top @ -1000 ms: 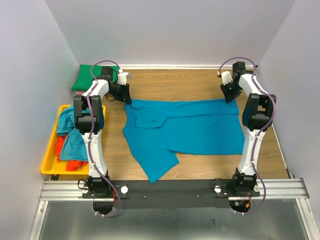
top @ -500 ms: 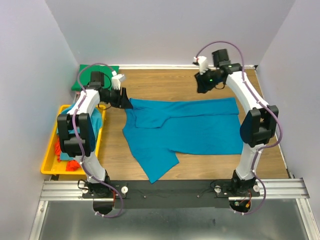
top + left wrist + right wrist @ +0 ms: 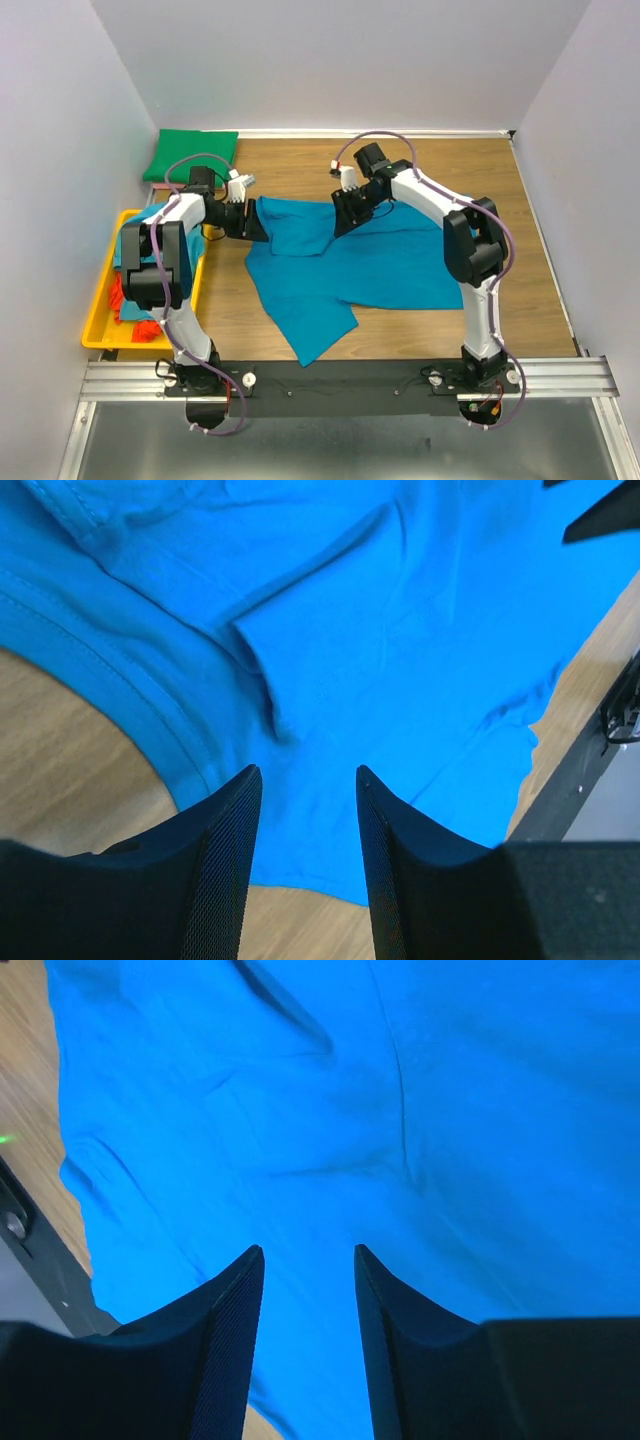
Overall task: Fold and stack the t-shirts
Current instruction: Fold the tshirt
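A blue t-shirt (image 3: 380, 265) lies spread on the wooden table, with one part reaching toward the front edge. My left gripper (image 3: 256, 222) is at the shirt's back left edge. Its wrist view shows it (image 3: 308, 780) open and empty above the blue cloth (image 3: 400, 630), with the hem and bare wood below. My right gripper (image 3: 345, 214) hovers over the shirt's upper middle. Its wrist view shows it (image 3: 307, 1255) open and empty over wrinkled blue cloth (image 3: 420, 1110). A folded green shirt (image 3: 190, 155) lies at the back left corner.
A yellow tray (image 3: 98, 318) at the left edge holds crumpled teal and red-orange shirts (image 3: 140, 290). Walls close in the table at the back and on both sides. The black rail (image 3: 340, 375) with the arm bases runs along the front.
My right arm has swung from the back right corner leftward to over the shirt's upper middle. My left gripper has moved a little nearer along the shirt's left edge.
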### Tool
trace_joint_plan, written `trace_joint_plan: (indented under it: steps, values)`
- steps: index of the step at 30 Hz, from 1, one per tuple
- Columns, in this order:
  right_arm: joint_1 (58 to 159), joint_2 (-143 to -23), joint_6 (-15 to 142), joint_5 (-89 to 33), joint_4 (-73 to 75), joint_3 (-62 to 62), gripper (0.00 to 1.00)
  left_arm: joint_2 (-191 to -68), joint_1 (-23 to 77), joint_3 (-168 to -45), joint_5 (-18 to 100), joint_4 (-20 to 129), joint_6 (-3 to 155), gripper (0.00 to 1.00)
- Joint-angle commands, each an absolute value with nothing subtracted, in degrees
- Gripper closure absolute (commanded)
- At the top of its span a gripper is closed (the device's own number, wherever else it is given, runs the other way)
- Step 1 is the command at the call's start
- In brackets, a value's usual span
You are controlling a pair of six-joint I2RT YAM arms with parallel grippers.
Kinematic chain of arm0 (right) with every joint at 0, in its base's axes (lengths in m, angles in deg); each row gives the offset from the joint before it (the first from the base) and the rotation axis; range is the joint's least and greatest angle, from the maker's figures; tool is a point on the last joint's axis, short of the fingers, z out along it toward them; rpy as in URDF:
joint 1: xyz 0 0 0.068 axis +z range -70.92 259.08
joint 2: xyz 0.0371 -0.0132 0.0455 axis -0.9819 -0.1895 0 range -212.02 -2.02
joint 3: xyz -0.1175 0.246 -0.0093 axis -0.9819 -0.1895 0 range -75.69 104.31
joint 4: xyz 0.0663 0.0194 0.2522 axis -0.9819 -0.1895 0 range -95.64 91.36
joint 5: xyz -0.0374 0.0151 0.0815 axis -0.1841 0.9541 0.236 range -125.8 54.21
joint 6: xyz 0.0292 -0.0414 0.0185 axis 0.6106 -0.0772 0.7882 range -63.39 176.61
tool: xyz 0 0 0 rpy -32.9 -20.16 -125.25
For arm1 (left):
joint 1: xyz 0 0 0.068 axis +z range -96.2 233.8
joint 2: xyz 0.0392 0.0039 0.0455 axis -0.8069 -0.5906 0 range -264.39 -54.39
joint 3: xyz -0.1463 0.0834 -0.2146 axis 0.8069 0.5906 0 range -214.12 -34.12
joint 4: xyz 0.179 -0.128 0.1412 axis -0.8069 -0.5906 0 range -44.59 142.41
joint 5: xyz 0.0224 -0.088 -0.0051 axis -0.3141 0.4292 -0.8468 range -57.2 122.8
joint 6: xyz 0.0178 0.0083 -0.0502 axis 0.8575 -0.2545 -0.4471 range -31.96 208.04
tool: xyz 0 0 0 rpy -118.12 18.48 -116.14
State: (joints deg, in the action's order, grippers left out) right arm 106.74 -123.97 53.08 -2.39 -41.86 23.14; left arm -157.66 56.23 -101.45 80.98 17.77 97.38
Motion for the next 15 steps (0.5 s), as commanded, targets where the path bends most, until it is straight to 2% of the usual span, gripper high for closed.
trace_joint_plan:
  steps: [1, 15]
  values:
    - [107.38, -126.82, 60.2, -1.17, -36.79, 22.75, 0.51, -160.56, 55.38, -103.2, 80.52, 20.59, 96.65, 0.49]
    - [109.75, -131.57, 66.45, 1.12, -34.24, 23.45, 0.48, -165.31, 49.32, -104.69, 77.36, 23.49, 95.07, 0.5]
